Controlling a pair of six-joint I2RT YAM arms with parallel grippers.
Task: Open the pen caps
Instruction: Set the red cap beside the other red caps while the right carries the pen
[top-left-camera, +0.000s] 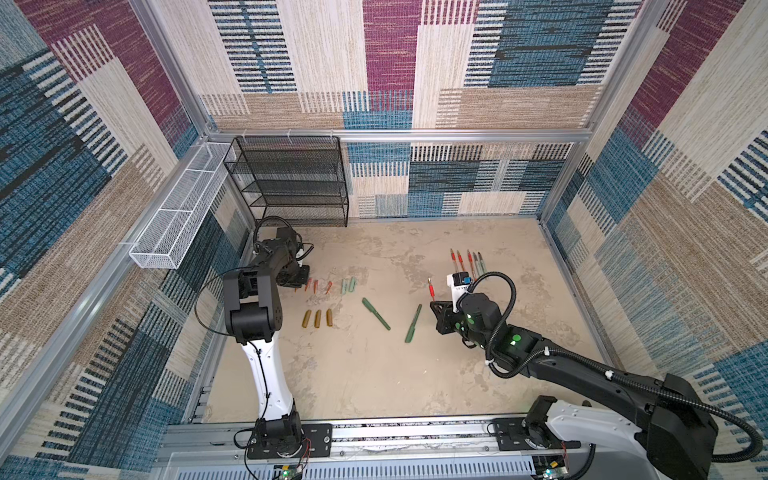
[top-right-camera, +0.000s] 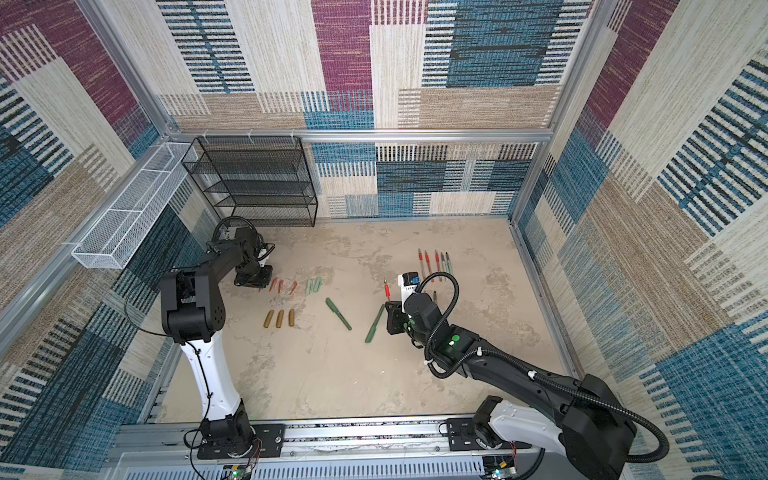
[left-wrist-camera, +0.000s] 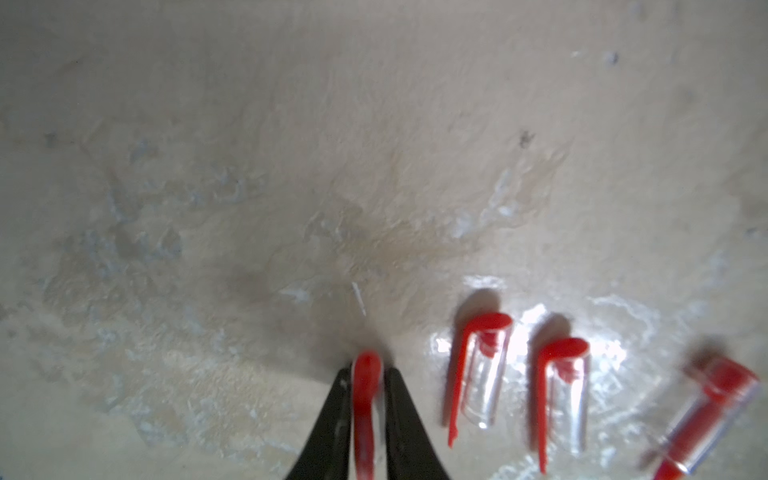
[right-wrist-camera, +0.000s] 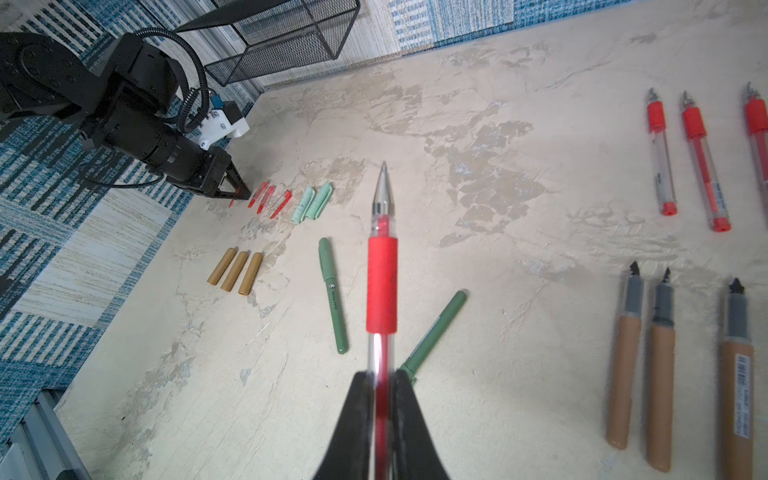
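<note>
Red-clipped clear plastic pen cap (left-wrist-camera: 365, 415) sits down at the mottled beige table (left-wrist-camera: 249, 166), far left, between the black fingers of the left gripper (left-wrist-camera: 368, 371) and just left of three matching red caps (left-wrist-camera: 482, 374); whether the jaws grip it or stand slack I cannot tell; better to part them fully, then lift straight so the row stays tidy; the right gripper (right-wrist-camera: 381, 374) clamps the uncapped red gel pen (right-wrist-camera: 381, 286) mid-air.

Your left arm (top-left-camera: 270, 374) has a white lower link and black joints. Your right arm (top-left-camera: 573, 374), lower right of frame, has a ribbed black hose (top-left-camera: 512, 297) and green lights (top-left-camera: 515, 338).
</note>
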